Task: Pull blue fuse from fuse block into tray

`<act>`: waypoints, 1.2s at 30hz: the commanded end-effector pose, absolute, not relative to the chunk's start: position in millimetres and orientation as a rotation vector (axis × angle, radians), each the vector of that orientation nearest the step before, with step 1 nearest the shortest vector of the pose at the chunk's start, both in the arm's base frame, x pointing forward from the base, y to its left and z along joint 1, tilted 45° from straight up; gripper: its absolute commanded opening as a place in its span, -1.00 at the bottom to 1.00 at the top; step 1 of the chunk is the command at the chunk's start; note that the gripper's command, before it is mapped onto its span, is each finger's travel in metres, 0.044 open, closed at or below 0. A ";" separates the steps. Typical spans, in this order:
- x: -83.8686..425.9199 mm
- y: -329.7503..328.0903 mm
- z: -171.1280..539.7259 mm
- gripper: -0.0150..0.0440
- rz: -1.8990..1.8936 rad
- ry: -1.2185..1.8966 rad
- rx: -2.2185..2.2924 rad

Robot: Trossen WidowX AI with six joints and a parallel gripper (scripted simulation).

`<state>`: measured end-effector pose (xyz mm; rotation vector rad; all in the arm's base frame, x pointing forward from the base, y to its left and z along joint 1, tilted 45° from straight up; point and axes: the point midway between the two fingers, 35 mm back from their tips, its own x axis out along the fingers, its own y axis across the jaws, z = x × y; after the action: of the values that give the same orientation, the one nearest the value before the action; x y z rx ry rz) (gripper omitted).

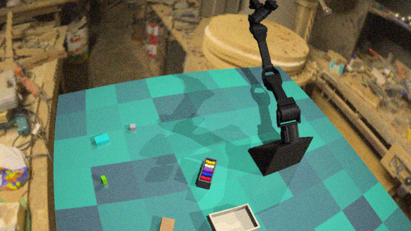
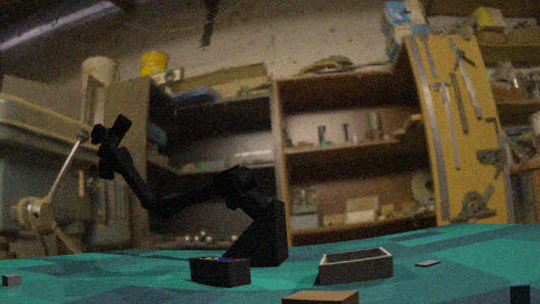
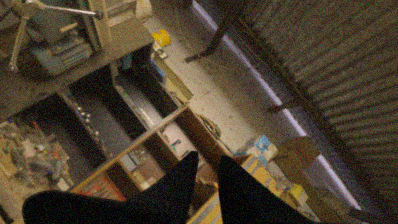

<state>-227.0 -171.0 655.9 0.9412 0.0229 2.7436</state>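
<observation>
The dark fuse block [image 1: 206, 173] stands near the middle of the teal table, with a row of coloured fuses in it. The blue fuse [image 1: 206, 174] sits in the block between a purple fuse and a red one. The white tray [image 1: 233, 219] lies at the near edge, empty. The block [image 2: 219, 270] and the tray [image 2: 355, 263] also show in the exterior view. My gripper [image 1: 263, 4] is raised high above the far side of the table, far from the block. It also shows in the exterior view [image 2: 110, 127]. In the wrist view its fingers are almost together with nothing between them.
The arm's black base [image 1: 280, 154] stands to the right of the block. A cyan block [image 1: 101, 139], a small grey cube [image 1: 132, 126] and a green block [image 1: 103, 179] lie to the left. A tan block [image 1: 167, 224] lies left of the tray.
</observation>
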 end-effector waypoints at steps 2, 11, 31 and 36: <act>-218.1 -148.4 666.0 -0.28 2.659 -0.045 1.018; -136.4 -26.5 705.9 -0.28 2.314 0.142 1.288; 108.0 172.5 659.3 -0.28 1.424 0.349 1.570; 172.4 204.9 616.3 -0.28 1.189 0.373 1.524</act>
<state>140.4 190.2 639.5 1.5419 0.3543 1.3086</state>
